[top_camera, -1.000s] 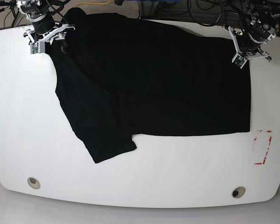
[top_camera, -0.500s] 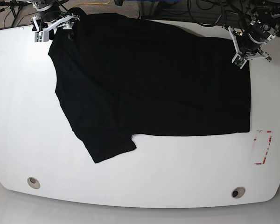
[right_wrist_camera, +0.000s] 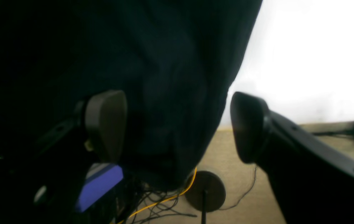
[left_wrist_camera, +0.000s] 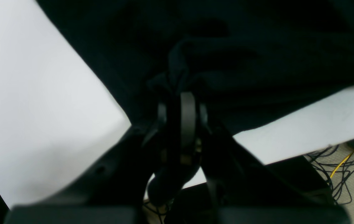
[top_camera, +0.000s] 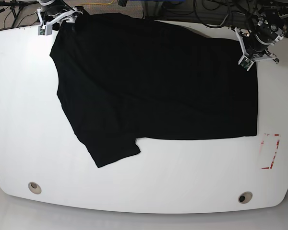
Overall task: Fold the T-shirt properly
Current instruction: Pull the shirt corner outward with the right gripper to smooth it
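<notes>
**Black T-shirt spread on the white table, one corner pinched**

We see no bin, tray or box in any view; the only thing bearing anything is the white table (top_camera: 19, 96), and it carries the T-shirt (top_camera: 153, 81).

The T-shirt is plain black and lies mostly flat across the far half of the table. Its near edge runs fairly straight toward the base view's right, and a sleeve-like flap (top_camera: 113, 148) juts out toward the near left. The far left corner of the cloth hangs past the table's far edge. We cannot make out any lettering; the fabric reads as uniform black, with soft wrinkles visible in the wrist views.

The left gripper (left_wrist_camera: 183, 102) sits at the far right corner of the garment, its jaws together with a bunched fold of the black cloth clamped between them.

The right gripper (right_wrist_camera: 177, 124) is at the far left corner, jaws standing wide apart. The hanging cloth lies between the two pads (right_wrist_camera: 105, 121), but neither pad clearly presses on it.

A red-marked rectangle (top_camera: 270, 151) sits on the table near the right edge, apart from the shirt.
</notes>
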Controlling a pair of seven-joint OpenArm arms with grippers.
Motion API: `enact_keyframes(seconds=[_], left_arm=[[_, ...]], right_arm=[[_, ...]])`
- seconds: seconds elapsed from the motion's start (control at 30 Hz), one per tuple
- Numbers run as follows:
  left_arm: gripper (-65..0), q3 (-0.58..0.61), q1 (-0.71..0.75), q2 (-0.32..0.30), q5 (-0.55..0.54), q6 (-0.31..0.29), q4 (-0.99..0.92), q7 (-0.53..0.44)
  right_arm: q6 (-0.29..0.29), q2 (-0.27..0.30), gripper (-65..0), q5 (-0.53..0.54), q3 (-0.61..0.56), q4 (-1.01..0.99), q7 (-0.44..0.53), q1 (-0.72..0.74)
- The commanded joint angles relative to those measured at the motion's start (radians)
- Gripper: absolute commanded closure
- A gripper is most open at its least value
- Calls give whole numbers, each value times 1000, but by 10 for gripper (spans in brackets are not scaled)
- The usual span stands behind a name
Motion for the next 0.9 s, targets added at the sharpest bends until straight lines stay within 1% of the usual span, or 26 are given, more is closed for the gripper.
enact_keyframes(seconds=[0.0, 0.2, 0.27, 0.37, 0.4, 0.43, 0.5, 0.57, 0.73, 0.87], left_arm=[[0, -9, 3, -10, -2, 1, 13, -11], [0, -9, 3, -10, -2, 1, 13, -11], [0, -9, 3, -10, -2, 1, 13, -11], [0, -9, 3, -10, -2, 1, 13, -11], [0, -9, 3, -10, -2, 1, 13, -11], [0, -9, 3, -10, -2, 1, 13, -11], [0, -9, 3, -10, -2, 1, 13, -11], [0, -9, 3, -10, -2, 1, 13, -11], [0, -7, 3, -10, -2, 1, 13, -11], [0, -7, 3, -10, -2, 1, 13, -11]], right_arm=[[4, 4, -490, 9, 5, 9, 10, -16], [6, 2, -484, 9, 3, -37, 11, -10], [10, 2, -445, 9, 3, -49, 11, -2], [10, 5, -315, 9, 3, -65, 10, 6], [10, 5, -249, 9, 3, -69, 10, 7], [10, 7, -203, 9, 3, -71, 10, 9], [12, 7, -86, 9, 3, -71, 10, 9], [12, 7, -25, 10, 0, -68, 6, 9], [12, 10, -16, 10, -57, -49, 6, -1], [12, 8, -14, 12, -67, 0, 6, -19]])
